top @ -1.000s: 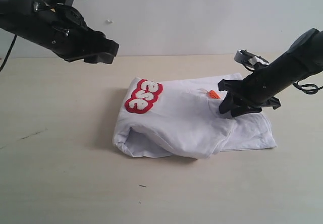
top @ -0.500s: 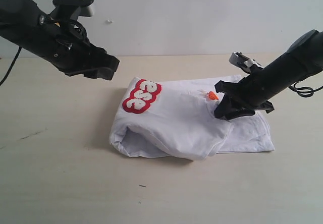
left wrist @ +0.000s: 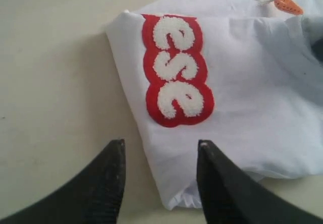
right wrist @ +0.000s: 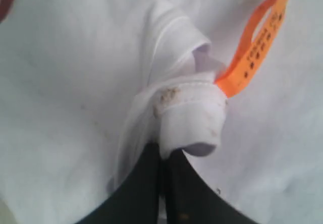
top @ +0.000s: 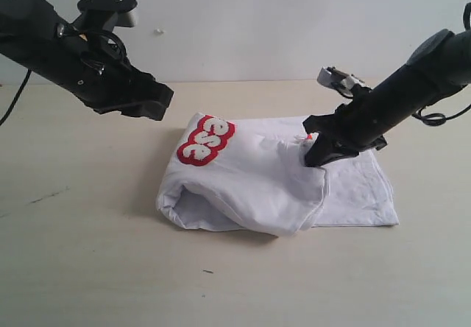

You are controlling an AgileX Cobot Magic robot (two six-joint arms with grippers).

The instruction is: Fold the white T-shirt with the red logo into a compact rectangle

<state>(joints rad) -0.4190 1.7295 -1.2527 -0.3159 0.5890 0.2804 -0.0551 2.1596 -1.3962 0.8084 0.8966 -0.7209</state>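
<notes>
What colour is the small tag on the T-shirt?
Orange: small looped tag, best in the right wrist view.

Exterior wide, wrists close, all sharing white T-shirt (top: 250, 180)

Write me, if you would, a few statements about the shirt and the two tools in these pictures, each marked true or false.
1. The right tool is shut on a bunched fold of the white T-shirt. True.
2. The left tool grips the shirt's edge. False: it hangs open above the cloth and holds nothing.
3. Only the letters "ese" of the red logo show on the folded shirt. True.
4. The orange tag lies right beside the red logo. False: it lies next to the fold that the right tool pinches, well apart from the logo.
</notes>
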